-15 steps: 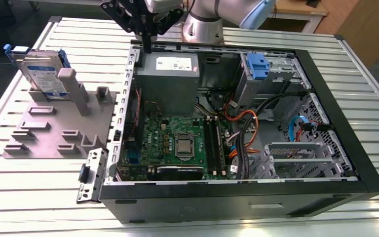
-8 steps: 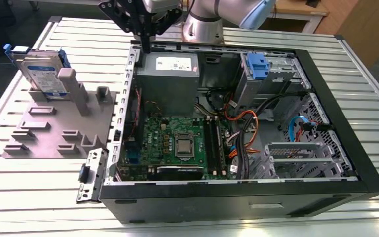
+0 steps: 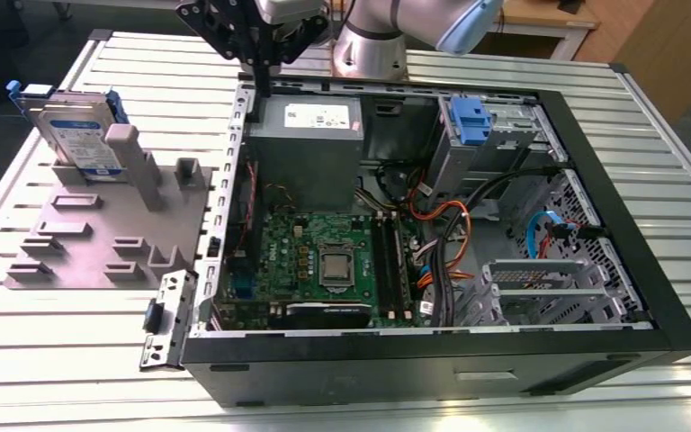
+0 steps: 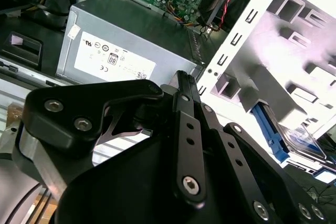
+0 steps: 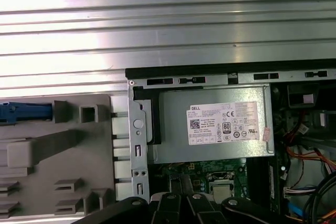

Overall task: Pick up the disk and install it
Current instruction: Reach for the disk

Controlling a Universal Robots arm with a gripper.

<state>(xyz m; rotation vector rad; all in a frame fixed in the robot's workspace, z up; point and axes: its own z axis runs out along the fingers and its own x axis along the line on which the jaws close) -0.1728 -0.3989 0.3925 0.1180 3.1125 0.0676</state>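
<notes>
The disk [image 3: 76, 135], silver with a white-and-blue label and a blue carrier frame, awaits pickup; the step in hand is judged to be the approach. Nearest, along the table's [image 3: 69, 369] near edge, lies the open computer case [image 3: 442, 364], its motherboard [image 3: 285, 243] exposed. Deeper inside, toward the case's far wall, sit the grey power supply [image 3: 309, 135] and the drive cage [image 3: 502, 135] with its blue tab. Beside the case, toward the table's far corner on the exterior view's left, a grey holder [image 3: 94, 234] carries the disk, which stands on edge in a slot, just beside an upright post [image 3: 123, 153]. Its broad labelled face is vertical and turned toward the table's near edge. Its thin top edge runs parallel to the table's ribs, as the first wrist view also shows. The long axis seems to be the upright one, but the slot hides the lower part, so this is uncertain. Farthest, the gripper [image 3: 263, 67] hangs over the case's far wall by the power supply, well apart from the disk, its jaws closed together on nothing. A good grasp calls for parted jaws squared to the two broad faces and centred on the top edge. They should clear the post and bear on metal rather than the blue frame, and the lift should run straight along the slot.
</notes>
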